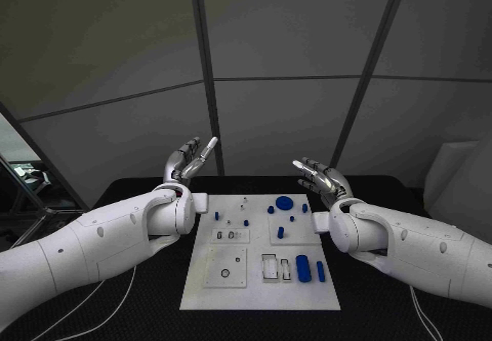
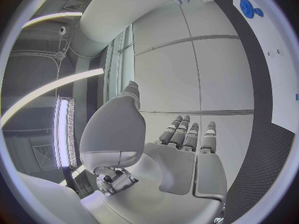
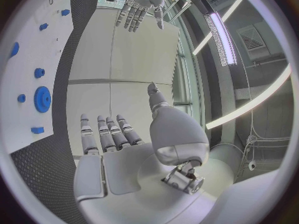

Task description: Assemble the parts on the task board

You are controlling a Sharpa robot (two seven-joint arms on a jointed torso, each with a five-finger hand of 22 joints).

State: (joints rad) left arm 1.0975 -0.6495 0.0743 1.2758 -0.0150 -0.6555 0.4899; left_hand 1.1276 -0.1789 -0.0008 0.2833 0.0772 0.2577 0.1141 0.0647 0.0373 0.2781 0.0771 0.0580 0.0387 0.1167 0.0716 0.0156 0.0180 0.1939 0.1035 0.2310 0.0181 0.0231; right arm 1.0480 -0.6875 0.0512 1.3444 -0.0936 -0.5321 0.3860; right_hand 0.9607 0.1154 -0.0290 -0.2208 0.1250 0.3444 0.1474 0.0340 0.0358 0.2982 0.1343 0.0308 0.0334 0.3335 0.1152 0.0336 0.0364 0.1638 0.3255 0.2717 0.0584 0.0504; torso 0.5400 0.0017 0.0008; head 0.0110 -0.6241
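Nothing looks assembled yet: the flat white rectangular task board [image 1: 261,252] sits at centre-bottom of the head view with small blue plastic parts [image 1: 303,268] lying loose, while left hand [image 1: 188,162] and right hand [image 1: 322,177] hover spread, holding nothing, above its far edge.

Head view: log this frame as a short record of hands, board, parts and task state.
left hand: raised beyond the board's far edge, fingers apart, holds nothing
right hand: raised likewise, fingers apart, holds nothing
board: white, mid-table between the arms
parts: blue; gear at the far end, cylinder near the front right
task state: no part touched
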